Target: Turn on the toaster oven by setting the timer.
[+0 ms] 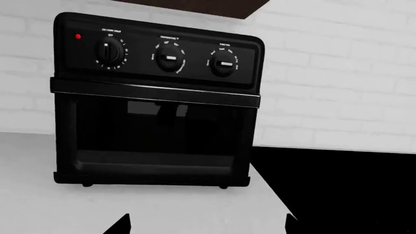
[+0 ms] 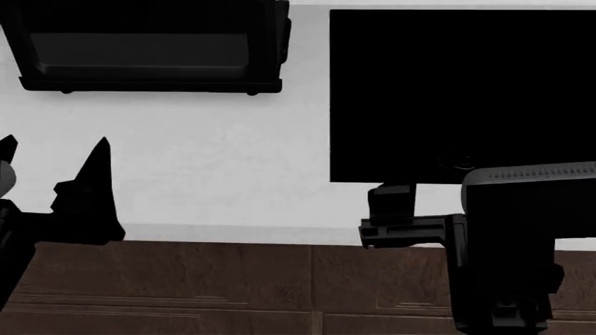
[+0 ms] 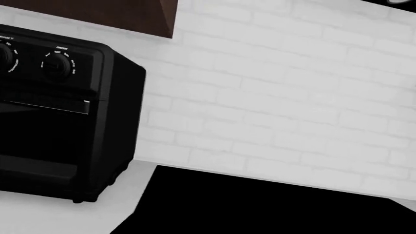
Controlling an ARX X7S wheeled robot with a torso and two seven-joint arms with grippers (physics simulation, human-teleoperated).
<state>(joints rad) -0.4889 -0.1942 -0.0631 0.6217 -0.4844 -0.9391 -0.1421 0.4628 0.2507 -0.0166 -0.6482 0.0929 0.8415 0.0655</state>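
Where brick meets counter (image 1: 39,204), cooktop (image 2: 461,91).

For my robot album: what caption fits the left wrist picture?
Black toaster oven with three dials, timer beside a red light.

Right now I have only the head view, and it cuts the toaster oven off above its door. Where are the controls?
Observer: The left wrist view shows the whole front of the toaster oven. Three dials sit in a row above the door, and the timer is the end one, beside a red dot.
Reviewer: Is anything touching it?
Observer: No. The left gripper is open. Its fingers barely show in that view, apart from the oven, with bare counter between.
Reviewer: What is behind the oven?
Observer: A white brick wall, plain in the right wrist view.
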